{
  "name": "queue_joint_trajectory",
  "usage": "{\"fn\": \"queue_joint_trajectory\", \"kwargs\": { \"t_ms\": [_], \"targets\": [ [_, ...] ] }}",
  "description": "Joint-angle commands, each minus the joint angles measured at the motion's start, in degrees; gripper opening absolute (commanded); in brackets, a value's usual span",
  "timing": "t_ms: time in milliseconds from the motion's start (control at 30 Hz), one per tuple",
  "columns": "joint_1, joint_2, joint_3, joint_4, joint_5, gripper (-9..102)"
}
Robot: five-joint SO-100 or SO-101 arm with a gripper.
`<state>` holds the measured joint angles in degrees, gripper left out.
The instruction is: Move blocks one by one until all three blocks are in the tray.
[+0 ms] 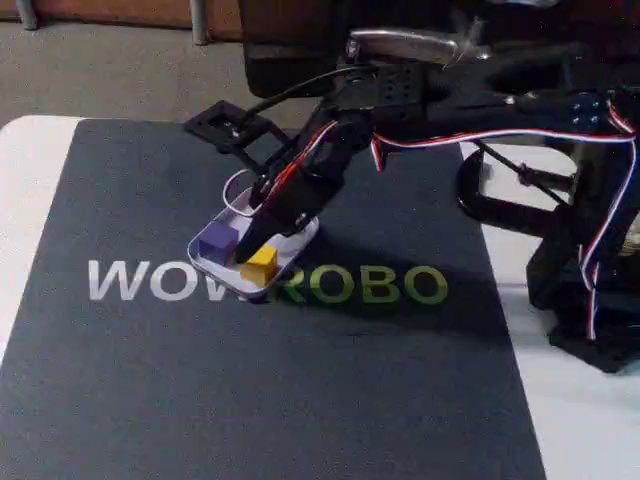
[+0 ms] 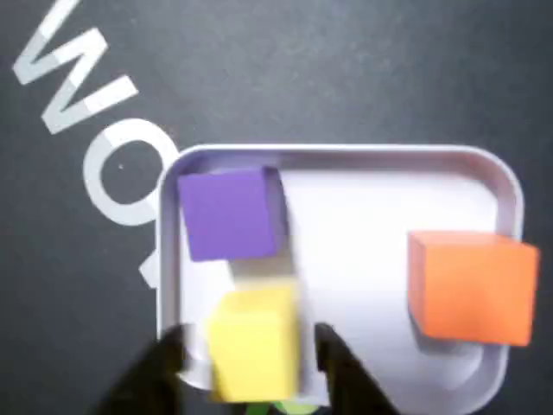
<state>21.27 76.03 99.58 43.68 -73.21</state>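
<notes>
All three blocks are sitting in the tray point(image 2: 346, 157) right now. In the wrist view the purple block point(image 2: 229, 214) is in the upper left corner, the yellow block point(image 2: 253, 341) is just below it and nearly touching, and the orange block point(image 2: 471, 285) is off on the right side, well apart from the other two.

The gripper point(image 2: 251, 359) straddles the yellow one — a dark finger on each side of it. The fingers have let go of the cube; there looks to be a thin strip of tray showing on either side, but it's blurry and the fingertips are cut off at the bottom edge.

In the fixed view the tray point(image 1: 215, 270) sits on a dark mat point(image 1: 300, 400), right on top of the big "WOWROBO" lettering point(image 1: 360, 285), so a couple of letters are covered. The arm point(image 1: 310, 170) reaches in from the upper right and leans down over the tray, hiding most of its far half — the orange block is behind the arm there. Only the purple block point(image 1: 217, 241) and yellow block point(image 1: 261, 264) peek out near the gripper point(image 1: 250, 255).

Other stuff around: a red-white-blue ribbon cable point(image 1: 520, 135) draped along the arm, a black camera mount on the gripper, and a white tabletop point(image 1: 30, 170) under the mat. The arm's base point(image 1: 590, 280) on the right is dark and hard to make out.
</notes>
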Motion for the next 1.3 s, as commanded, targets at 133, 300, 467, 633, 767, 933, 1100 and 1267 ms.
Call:
{"fn": "queue_joint_trajectory", "kwargs": {
  "t_ms": [133,300,467,633,767,933,1100,1267],
  "targets": [
    [-1.5,3.3,-2.0,0.3,-2.8,23],
    [-3.4,6.9,-1.8,1.8,-4.6,25],
    [-5.9,11.6,-0.4,7.5,-10.3,25],
    [-8.6,21.0,9.2,7.6,-18.3,25],
    [-9.9,28.7,16.3,7.5,-23.2,25],
    [-10.7,35.5,22.8,7.2,-24.6,26],
    [-11.2,44.4,29.9,7.1,-25.8,28],
    [-11.6,58.8,41.4,5.6,-28.6,29]
  ]
}}
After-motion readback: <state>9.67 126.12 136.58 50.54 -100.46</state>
